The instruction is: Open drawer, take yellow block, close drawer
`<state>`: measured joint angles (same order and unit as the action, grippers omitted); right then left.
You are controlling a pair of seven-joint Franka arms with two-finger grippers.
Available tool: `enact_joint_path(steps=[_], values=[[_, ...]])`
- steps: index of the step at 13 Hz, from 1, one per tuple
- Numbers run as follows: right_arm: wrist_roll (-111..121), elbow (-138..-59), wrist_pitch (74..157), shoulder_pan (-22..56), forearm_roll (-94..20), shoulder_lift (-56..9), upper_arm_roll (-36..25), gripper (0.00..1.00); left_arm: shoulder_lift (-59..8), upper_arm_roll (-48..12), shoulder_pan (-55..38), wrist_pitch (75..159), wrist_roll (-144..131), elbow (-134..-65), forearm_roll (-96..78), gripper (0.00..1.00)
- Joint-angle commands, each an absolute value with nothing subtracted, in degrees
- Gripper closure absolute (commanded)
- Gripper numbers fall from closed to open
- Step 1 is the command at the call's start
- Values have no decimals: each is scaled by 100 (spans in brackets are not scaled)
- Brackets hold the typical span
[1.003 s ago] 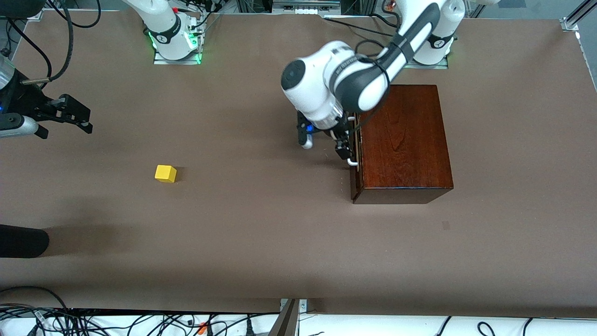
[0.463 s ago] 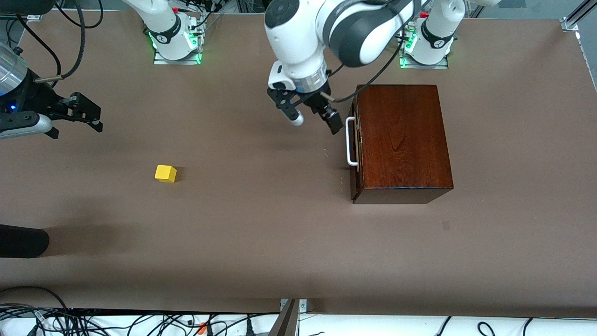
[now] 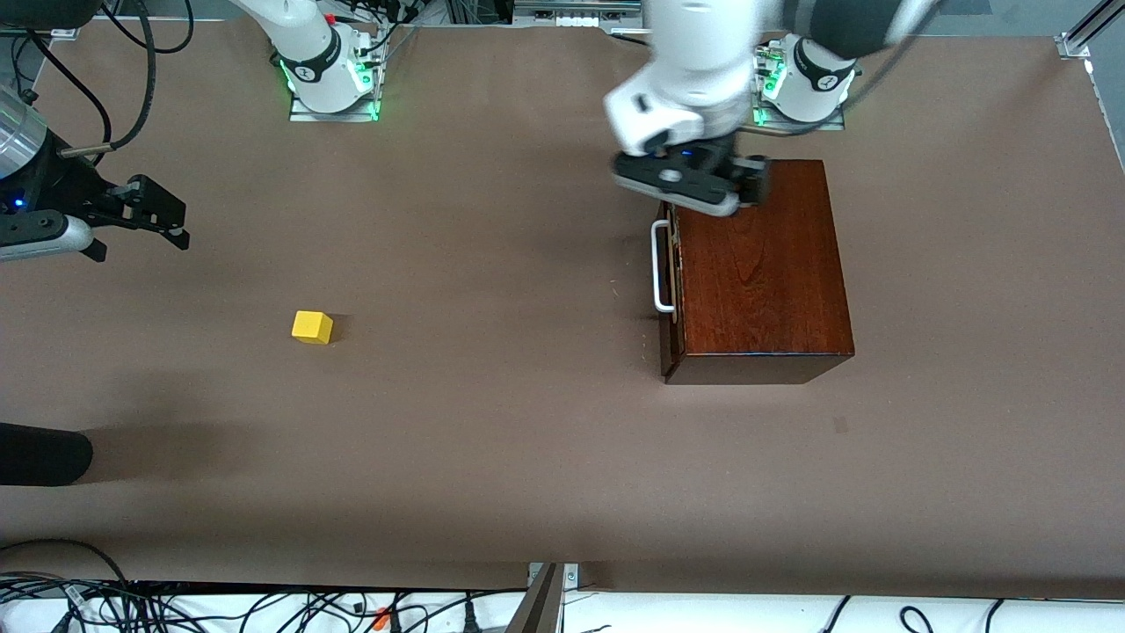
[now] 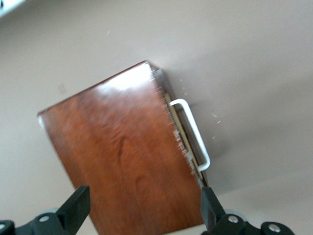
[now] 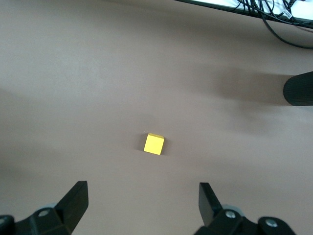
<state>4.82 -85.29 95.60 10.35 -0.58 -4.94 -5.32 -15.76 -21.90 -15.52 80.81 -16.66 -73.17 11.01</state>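
The dark reddish-brown box point(image 3: 760, 264) stands toward the left arm's end of the table. Its drawer point(image 3: 671, 290) is pushed in, with the white bar handle point(image 3: 659, 268) on the front. My left gripper point(image 3: 690, 185) hangs open over the box's top near the edge farthest from the front camera. In the left wrist view the left gripper point(image 4: 144, 208) is empty above the box point(image 4: 122, 161), with the handle point(image 4: 193, 132) to one side. The yellow block point(image 3: 312, 327) lies on the bare table toward the right arm's end. My right gripper point(image 3: 139, 239) hovers open and empty. In the right wrist view the block point(image 5: 154, 144) lies ahead of the right gripper point(image 5: 142, 198).
A black rounded object point(image 3: 39, 453) juts in over the table at the right arm's end, nearer the front camera than the block; the black object point(image 5: 299, 89) also shows in the right wrist view. Cables point(image 3: 176, 607) run along the table's front edge.
My left gripper has left the drawer handle, risen and swung over the box's top. The drawer stays shut. The right gripper has shifted only slightly, and the block has not moved.
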Motion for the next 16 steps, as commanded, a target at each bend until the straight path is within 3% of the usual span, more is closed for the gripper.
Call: enact_joint_path(steps=[1,5,7,10,16], values=[[563,-8464,9510,1002,-167,-501,-554,0,-1021,-1419,-1406,7814,-1696,-7549,259,0],[563,-8473,9510,993,-167,-501,-554,0,-458,-126,-1433,8067,-802,-8181,-123,0],[571,-8473,9492,993,-167,-501,-554,0,-300,192,-1406,8261,-511,-8419,-123,0],[563,-8473,9475,984,-167,-501,-554,0,-97,220,-1082,8656,-466,-8894,-114,0],[571,-8473,9466,984,-167,-501,-554,0,-105,0,-615,8728,-466,-8974,-114,0]])
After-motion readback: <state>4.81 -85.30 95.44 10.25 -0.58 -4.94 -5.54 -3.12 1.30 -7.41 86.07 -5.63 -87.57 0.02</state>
